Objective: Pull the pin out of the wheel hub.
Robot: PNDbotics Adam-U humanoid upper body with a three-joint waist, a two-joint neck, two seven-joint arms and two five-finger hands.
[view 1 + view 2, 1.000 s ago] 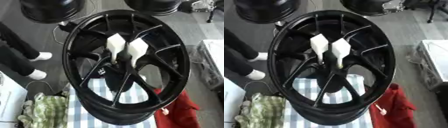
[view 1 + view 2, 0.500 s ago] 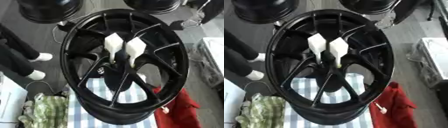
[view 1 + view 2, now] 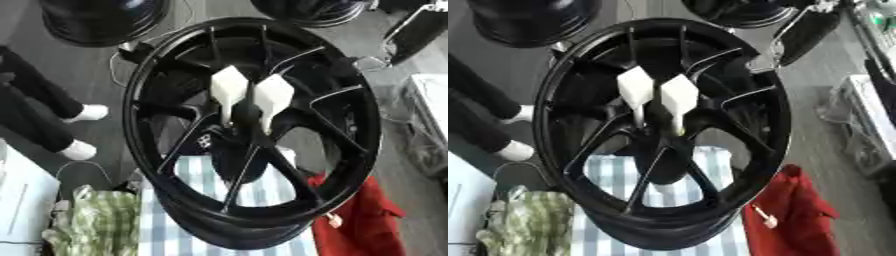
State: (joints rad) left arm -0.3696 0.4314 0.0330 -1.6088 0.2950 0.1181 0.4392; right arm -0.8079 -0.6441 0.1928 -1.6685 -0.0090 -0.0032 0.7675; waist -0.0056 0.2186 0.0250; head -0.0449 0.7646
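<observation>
The right robot hand shows at top right in both views, open and empty. Left: green checked cloth [image 3: 83, 220] bunched on table. Centre: wheel hub [image 3: 254, 135] stands tilted on striped cloth [image 3: 614, 172], face toward camera, exposing two white pins [image 3: 252, 99] side by side at middle, tops free for pulling. Right: red cloth [image 3: 789, 220] beside rim.

one big glossy black spoked wheel hub [image 3: 254, 150], two white cube-headed plastic pins [image 3: 229, 92] stuck in it, two more black rims [image 3: 101, 20] behind, one red cloth [image 3: 785, 215], one green checked cloth [image 3: 92, 225]
</observation>
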